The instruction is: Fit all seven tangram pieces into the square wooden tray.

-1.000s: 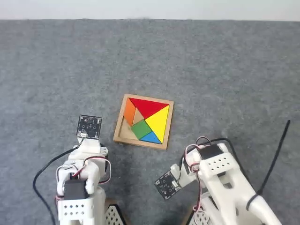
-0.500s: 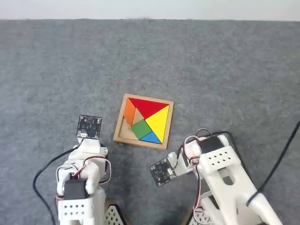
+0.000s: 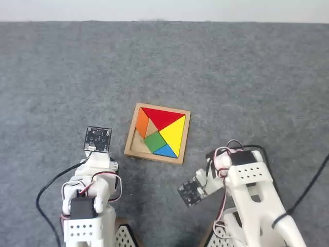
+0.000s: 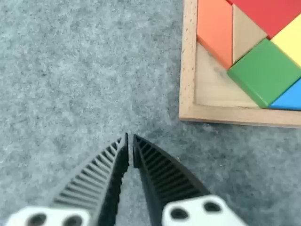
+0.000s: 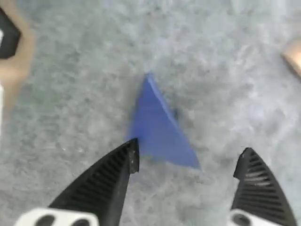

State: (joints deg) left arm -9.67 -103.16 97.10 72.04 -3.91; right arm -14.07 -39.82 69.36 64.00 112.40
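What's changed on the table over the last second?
The right arm swung a little toward the tray, then back out to its own side. The left arm, the tray and the pieces in it stayed put.

**Bright pieces, speckled grey ground**

Pale wood tray (image 3: 131,149); red triangle (image 3: 162,117), yellow triangle (image 3: 175,135), orange piece (image 3: 141,123), green square (image 3: 154,142), sky-blue triangle (image 3: 166,151), tan piece (image 3: 152,127). Loose triangle (image 5: 157,129) deep blue. Desk (image 3: 231,77) mottled grey. Left pincer (image 4: 130,139), right pincer (image 5: 189,151) ribbed black.

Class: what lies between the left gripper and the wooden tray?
Bare grey mat separates the left gripper from the wooden tray, as the left wrist view shows.
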